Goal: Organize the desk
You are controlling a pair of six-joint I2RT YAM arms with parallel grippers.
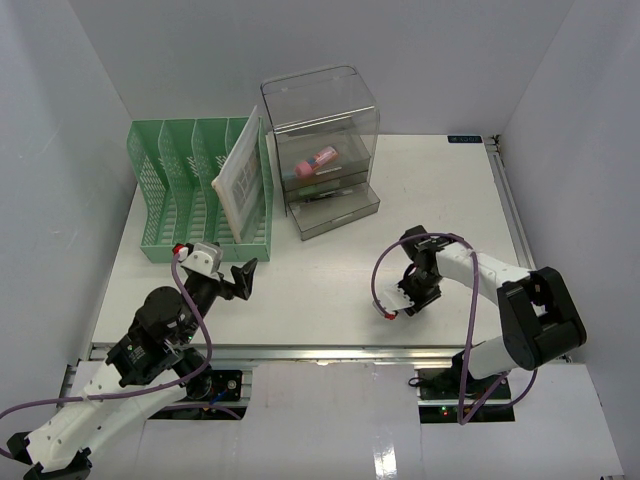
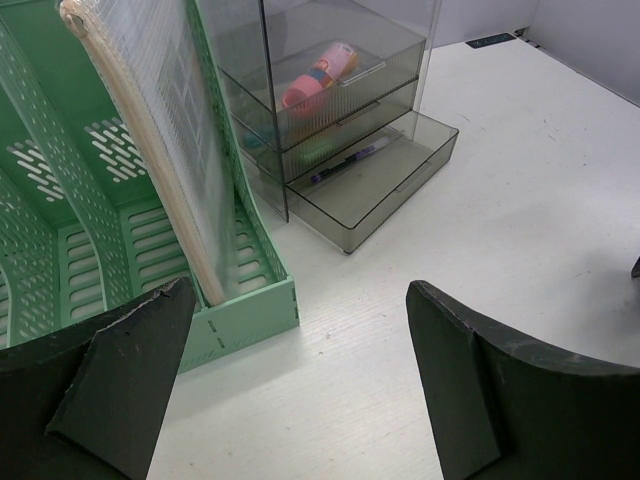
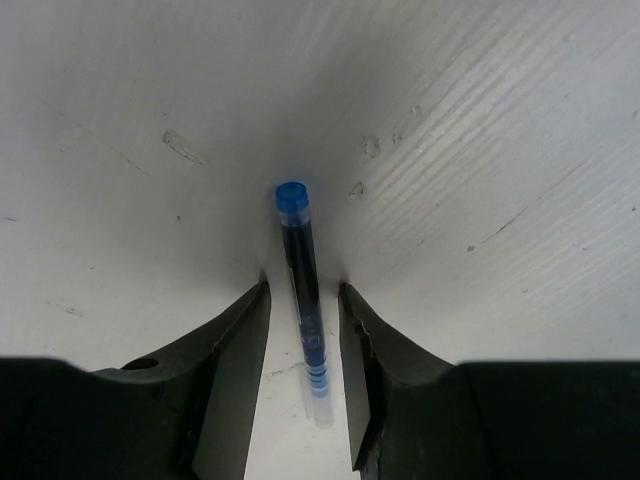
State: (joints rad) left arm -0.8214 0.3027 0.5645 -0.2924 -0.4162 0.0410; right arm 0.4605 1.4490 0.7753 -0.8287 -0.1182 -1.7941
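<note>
Worktop [image 1: 320,290] is seen spread beyond both arm bases, blue pen [image 3: 292,215] laid near its front edge and straddled, untouched, by narrowly parted right pincer [image 3: 303,290], left pincer [image 2: 300,300] held wide apart.

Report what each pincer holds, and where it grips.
Nothing is held. The left pincer is open and empty. The right pincer straddles the barrel of the blue pen lying on the desk, with gaps on both sides.
</note>
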